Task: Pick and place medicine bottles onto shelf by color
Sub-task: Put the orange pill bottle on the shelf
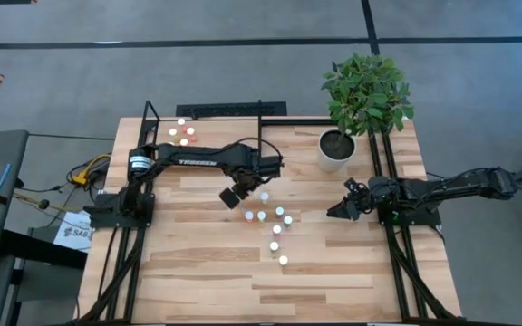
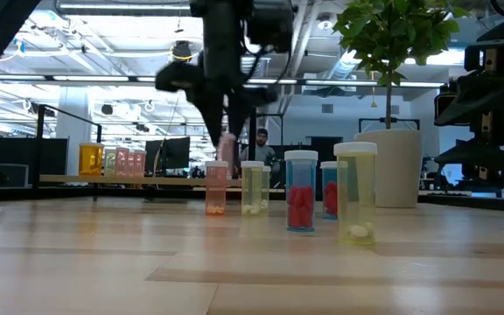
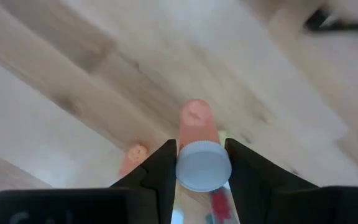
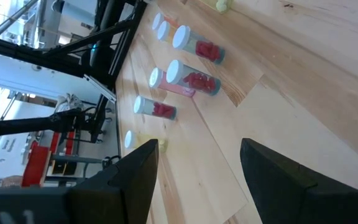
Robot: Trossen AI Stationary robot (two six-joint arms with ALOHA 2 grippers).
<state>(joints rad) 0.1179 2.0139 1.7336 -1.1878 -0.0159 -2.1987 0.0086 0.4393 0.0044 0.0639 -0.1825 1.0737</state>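
Several clear medicine bottles point(image 1: 277, 228) stand loose on the plank table point(image 1: 198, 281), strung out in a crooked line on the near side of the white plant pot point(image 1: 334, 150). In the low view the closest to the camera is a yellowish bottle point(image 2: 355, 192) with a few pills at its bottom, then a red-filled bottle point(image 2: 301, 190), and farther back a pale yellow one and a pink-orange one.

Above the far end of that line, well to the left of the pot, the left gripper point(image 3: 199, 163) is clamped on a pink-orange bottle point(image 3: 197, 149). Its two dark fingers point(image 3: 159, 169) press either side of the white cap, and the body points away toward the planks. It looks lifted clear of the table, though the low view is smeared there and I cannot be sure.

These bottles read as light, rigid plastic tubes with smooth, likely slippery walls, and the loose pills inside will shift when one is tipped. The cap is the widest and firmest part, so a hold at or just under its rim, squarely across the round, seems the safest; a squeeze low on the wall could let it slide or topple.

Near the pot's front, the right gripper point(image 1: 341, 209) waits just above the table with its fingers apart and nothing between them.

Beyond the left arm, far to the pot's left, the shelf point(image 1: 188, 136) already carries a few red and orange bottles.
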